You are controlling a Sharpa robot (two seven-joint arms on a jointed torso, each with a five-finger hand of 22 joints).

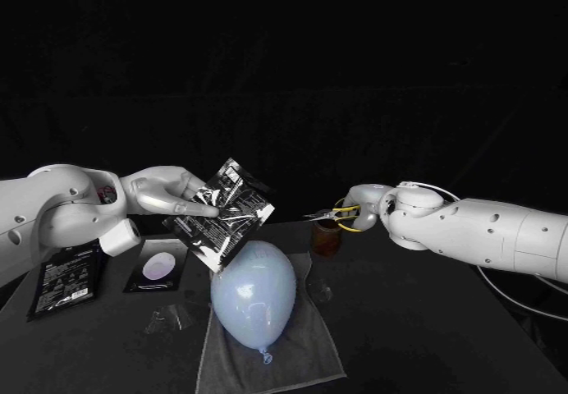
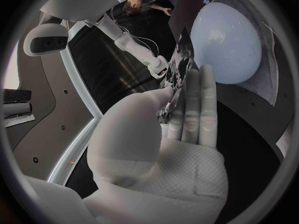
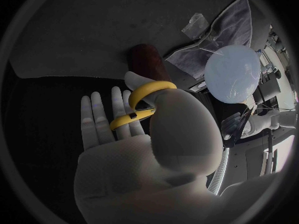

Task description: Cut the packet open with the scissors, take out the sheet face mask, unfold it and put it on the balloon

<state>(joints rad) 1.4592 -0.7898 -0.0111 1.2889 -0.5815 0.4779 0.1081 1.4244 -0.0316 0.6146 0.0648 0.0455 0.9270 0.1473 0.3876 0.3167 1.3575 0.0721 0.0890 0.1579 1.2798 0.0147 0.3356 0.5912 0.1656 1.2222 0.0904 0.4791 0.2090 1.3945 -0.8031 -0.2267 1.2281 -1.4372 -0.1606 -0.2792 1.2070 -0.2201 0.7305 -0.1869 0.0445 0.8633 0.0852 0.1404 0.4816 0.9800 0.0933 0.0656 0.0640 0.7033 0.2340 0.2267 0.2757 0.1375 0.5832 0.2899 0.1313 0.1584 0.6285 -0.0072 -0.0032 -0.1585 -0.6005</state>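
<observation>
My left hand (image 1: 166, 194) holds a dark printed mask packet (image 1: 227, 212) tilted above the table, its lower corner just over the pale blue balloon (image 1: 254, 293). In the left wrist view the fingers (image 2: 193, 109) press the packet (image 2: 181, 69) against the thumb, with the balloon (image 2: 227, 42) beyond. My right hand (image 1: 369, 210) holds yellow-handled scissors (image 1: 332, 215), blades pointing toward the packet with a gap between them. In the right wrist view the yellow handle loops (image 3: 144, 102) sit around the thumb and fingers, and the balloon (image 3: 232, 73) shows further off.
The balloon lies on a grey cloth (image 1: 296, 353) at the table's middle. A brown cylindrical holder (image 1: 327, 238) stands under the scissors. Two more dark packets (image 1: 66, 281) (image 1: 158, 267) lie at the left. A clear plastic piece (image 1: 168, 317) lies beside the cloth.
</observation>
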